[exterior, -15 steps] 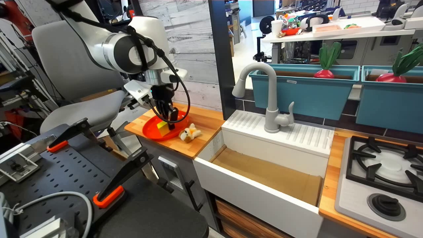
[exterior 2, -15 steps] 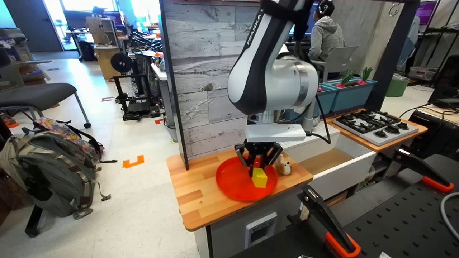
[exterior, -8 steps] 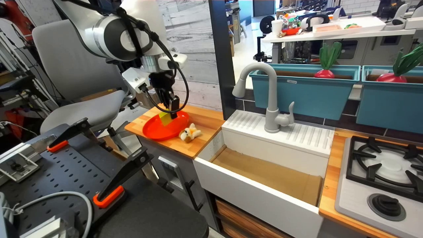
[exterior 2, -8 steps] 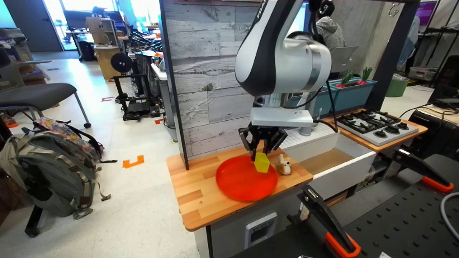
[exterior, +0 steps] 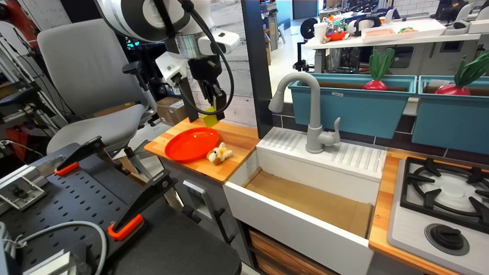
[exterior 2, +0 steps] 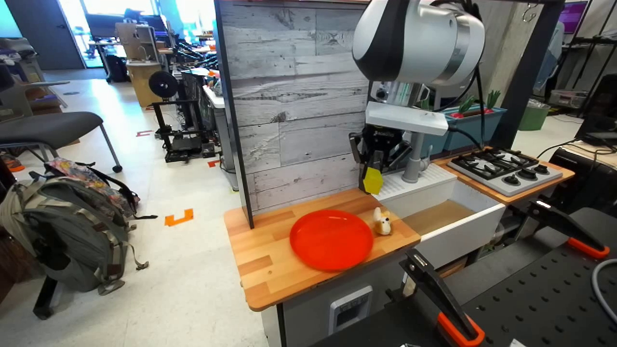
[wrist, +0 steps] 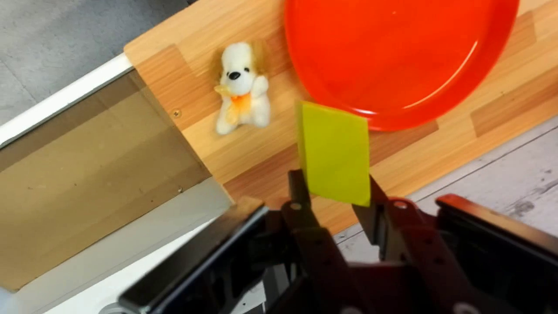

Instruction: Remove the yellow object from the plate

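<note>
I hold the yellow, flat-sided block [exterior 2: 373, 181] in the air, apart from the round, glossy orange-red plate [exterior 2: 331, 241], and in an exterior view it shows just beside the rear corner of the striped wooden countertop [exterior 2: 260, 270] nearest the white rectangular sink [exterior 2: 458, 237]. My black two-jawed pincer [wrist: 335, 185] is drawn in against it, the jaws parted by just the block's width, one on either flank; the block masks their tips in the wrist view, so I cannot make out where each meets it. It hangs well above the countertop, but whether any of it is directly above the plate's rim, I cannot tell, though in the wrist view it overlaps that rim. The wrist view's top edge crops the plate; both exterior views show it whole, close to the countertop's front edge. In an exterior view a black cable [exterior: 232, 84] crosses my pincer and hides a little of the block. A white-and-tan plush dog [wrist: 242, 93] with an orange ribbon lies just beside the plate, toward the countertop's sink-side edge. The top edges of both exterior views cut off my white and black arm [exterior 2: 434, 43]
</note>
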{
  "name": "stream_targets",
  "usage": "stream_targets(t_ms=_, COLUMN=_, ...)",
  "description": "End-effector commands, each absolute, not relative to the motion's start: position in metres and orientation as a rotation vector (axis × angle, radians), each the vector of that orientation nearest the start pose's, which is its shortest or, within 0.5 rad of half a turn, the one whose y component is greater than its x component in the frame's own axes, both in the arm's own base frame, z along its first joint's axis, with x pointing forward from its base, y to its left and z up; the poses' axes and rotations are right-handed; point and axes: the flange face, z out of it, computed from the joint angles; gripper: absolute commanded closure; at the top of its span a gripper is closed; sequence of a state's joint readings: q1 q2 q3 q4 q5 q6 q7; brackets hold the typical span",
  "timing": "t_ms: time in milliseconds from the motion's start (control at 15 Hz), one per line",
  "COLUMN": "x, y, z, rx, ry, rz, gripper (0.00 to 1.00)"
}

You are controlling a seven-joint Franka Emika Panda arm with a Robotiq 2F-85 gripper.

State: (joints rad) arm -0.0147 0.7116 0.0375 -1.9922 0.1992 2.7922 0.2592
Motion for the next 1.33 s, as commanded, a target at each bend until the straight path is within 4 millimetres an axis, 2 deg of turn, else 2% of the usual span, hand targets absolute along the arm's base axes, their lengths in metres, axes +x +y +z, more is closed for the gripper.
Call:
stream_targets(t_ms=0, x=0.612, y=-0.013, z=0.103, rx=-2.917, ry=0.718, rz=-0.133, gripper=0.92)
stream_targets(t_ms=267, x=0.627, y=-0.020, z=0.079, rx=-2.897, ry=0.767, rz=-0.095, gripper=0.92)
stream_targets(t_ms=800, x=0.659, y=-0.013, z=0.022, rx=-2.875, ry=0.822, rz=-0.052, gripper=0.92)
stream_targets(t_ms=1133, x=0.665, y=-0.003, z=0.003, rx=-2.905, ry=0.813, rz=0.016, gripper=0.92)
stream_targets(t_ms=1200, x=0.663, y=-0.001, z=0.002, rx=-2.921, ry=0.809, rz=0.046, gripper=0.44)
stream_targets(t_ms=1267, x=0.661, y=0.001, z=0.002, rx=-2.934, ry=0.811, rz=0.061, gripper=0.42)
